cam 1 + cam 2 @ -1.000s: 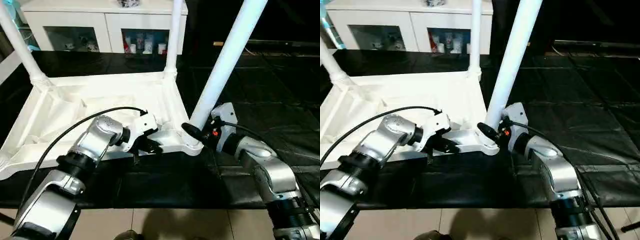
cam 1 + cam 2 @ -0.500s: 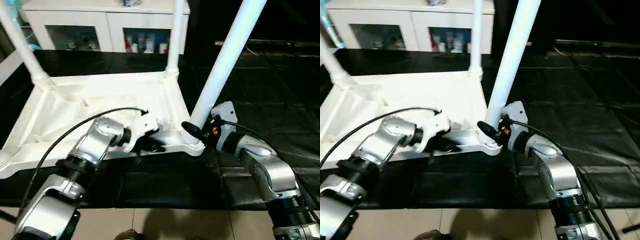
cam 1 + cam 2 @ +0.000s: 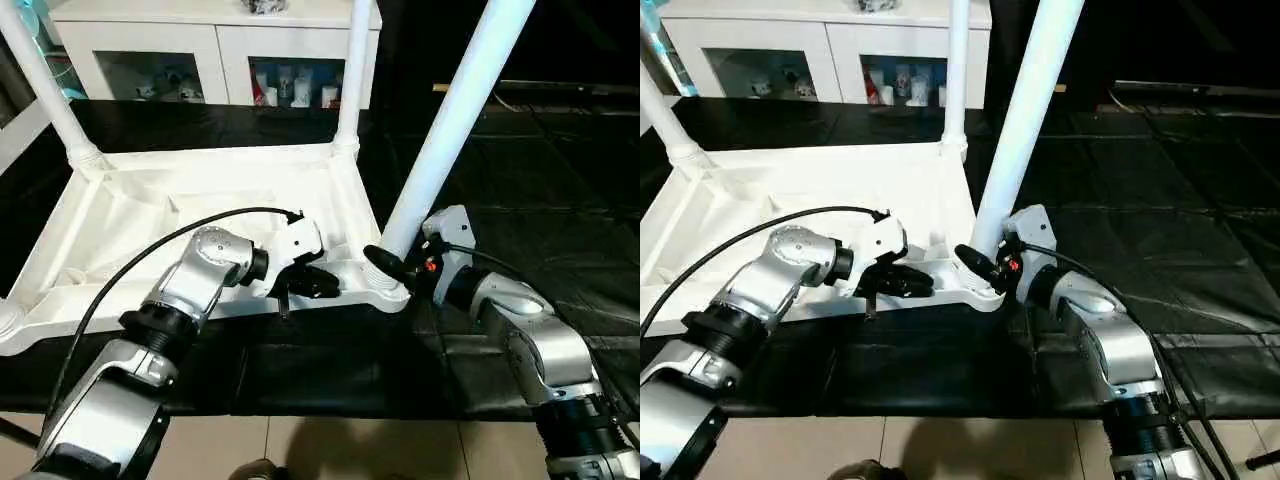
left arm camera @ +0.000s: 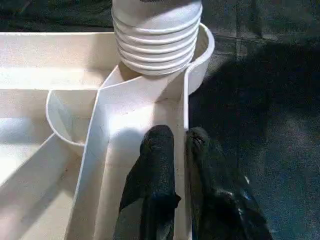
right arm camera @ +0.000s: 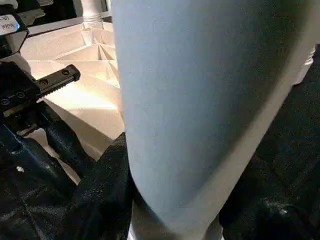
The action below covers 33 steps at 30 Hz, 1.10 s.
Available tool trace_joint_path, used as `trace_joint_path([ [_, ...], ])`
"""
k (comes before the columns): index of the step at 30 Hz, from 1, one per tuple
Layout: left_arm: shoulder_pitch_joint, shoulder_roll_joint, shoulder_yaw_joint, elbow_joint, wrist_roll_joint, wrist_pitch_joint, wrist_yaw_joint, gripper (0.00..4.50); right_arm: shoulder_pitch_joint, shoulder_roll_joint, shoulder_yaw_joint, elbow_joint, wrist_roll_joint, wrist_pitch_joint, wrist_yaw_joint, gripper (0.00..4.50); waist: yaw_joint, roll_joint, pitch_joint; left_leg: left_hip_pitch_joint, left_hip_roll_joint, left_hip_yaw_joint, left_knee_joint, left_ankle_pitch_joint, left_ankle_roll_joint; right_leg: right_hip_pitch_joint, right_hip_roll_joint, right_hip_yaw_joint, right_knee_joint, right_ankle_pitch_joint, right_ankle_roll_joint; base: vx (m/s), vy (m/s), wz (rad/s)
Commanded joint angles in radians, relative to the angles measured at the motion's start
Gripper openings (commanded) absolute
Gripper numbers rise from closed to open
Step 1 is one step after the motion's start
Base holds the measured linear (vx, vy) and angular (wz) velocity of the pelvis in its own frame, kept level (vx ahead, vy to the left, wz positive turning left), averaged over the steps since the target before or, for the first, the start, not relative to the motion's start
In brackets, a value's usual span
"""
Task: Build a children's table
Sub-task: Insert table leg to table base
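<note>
White plastic table top [image 3: 190, 215] lies upside down on a black mat [image 3: 560, 190], its ribbed underside facing up. We count three legs standing in its corner sockets: one at the far left [image 3: 45, 90], one at the far right [image 3: 352, 70], and one at the near right [image 3: 455, 115], which leans to the right as it rises. At the near left corner [image 3: 8, 322] we cannot tell whether a leg is fitted.

We count two grippers, both at the near right part of the top. Our left gripper [image 4: 177, 142] sits over the near rim [image 4: 186, 117] of the top, one black finger [image 4: 156, 150] inside the wall and the other outside it, with only a narrow gap between them; whether they press the wall we cannot tell. Just beyond them in the left wrist view stands the threaded end [image 4: 156, 47] of the near right leg in its round socket [image 4: 202, 55].

Our right gripper [image 3: 395, 265] is closed around the base of the near right leg, one finger on either side of the tube, as the right wrist view confirms.

Beyond the mat, at the far side, stands one white cabinet [image 3: 215, 45] with two glass doors and small items behind them. Pale floor tiles [image 3: 350, 450] show at the near edge.
</note>
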Motion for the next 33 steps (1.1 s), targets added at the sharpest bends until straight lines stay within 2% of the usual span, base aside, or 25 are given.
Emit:
trace_joint_path([
  [1,-0.019,0.001,-0.013,0.023,0.013,0.0,-0.009,0.88,0.005,-0.002,-0.002,-0.005,0.0,0.004,-0.001,1.94,0.002,0.009,-0.072,0.038,0.151,-0.076,-0.093,-0.174,-0.012,0.04,-0.144,0.073,-0.064,0.086,-0.319,0.0,0.0,0.0],
  [5,-0.024,-0.001,-0.017,0.039,0.02,-0.016,-0.006,1.06,0.004,-0.001,-0.003,-0.002,-0.001,0.003,-0.002,1.94,0.001,0.009,-0.072,0.038,0.15,-0.076,-0.094,-0.176,-0.015,0.04,-0.144,0.073,-0.064,0.092,-0.319,0.0,0.0,0.0],
  [7,-0.024,-0.001,-0.018,0.045,0.023,-0.021,-0.005,1.06,0.004,-0.001,-0.002,-0.002,-0.002,0.003,-0.002,1.94,0.002,0.009,-0.073,0.036,0.151,-0.076,-0.092,-0.165,-0.01,0.042,-0.147,0.074,-0.063,0.11,-0.321,0.0,0.0,0.0],
  [14,-0.027,0.0,-0.014,0.057,0.015,-0.018,-0.03,1.06,0.003,0.0,-0.002,0.0,-0.003,0.0,-0.001,1.94,0.002,0.009,-0.071,0.037,0.152,-0.076,-0.095,-0.184,-0.02,0.04,-0.148,0.075,-0.065,0.088,-0.322,0.0,0.0,0.0],
  [16,-0.029,-0.001,-0.013,0.062,0.016,-0.019,-0.03,0.77,0.003,0.0,-0.001,0.001,-0.003,0.0,0.0,1.94,0.002,0.01,-0.071,0.038,0.152,-0.076,-0.095,-0.187,-0.02,0.04,-0.147,0.075,-0.066,0.087,-0.322,0.0,0.0,0.0],
  [25,-0.035,0.004,-0.025,0.082,0.031,-0.021,-0.049,0.04,0.001,-0.002,0.0,0.001,-0.004,0.001,0.004,1.94,0.002,0.01,-0.07,0.038,0.153,-0.076,-0.096,-0.193,-0.022,0.04,-0.148,0.075,-0.066,0.084,-0.323,0.0,0.0,0.0],
  [33,-0.038,0.003,-0.02,0.086,0.026,-0.032,-0.06,0.04,-0.003,-0.005,0.001,0.012,-0.003,-0.001,0.013,1.94,0.002,0.008,-0.071,0.037,0.153,-0.076,-0.096,-0.187,-0.019,0.04,-0.148,0.075,-0.065,0.089,-0.323,0.0,0.0,0.0],
])
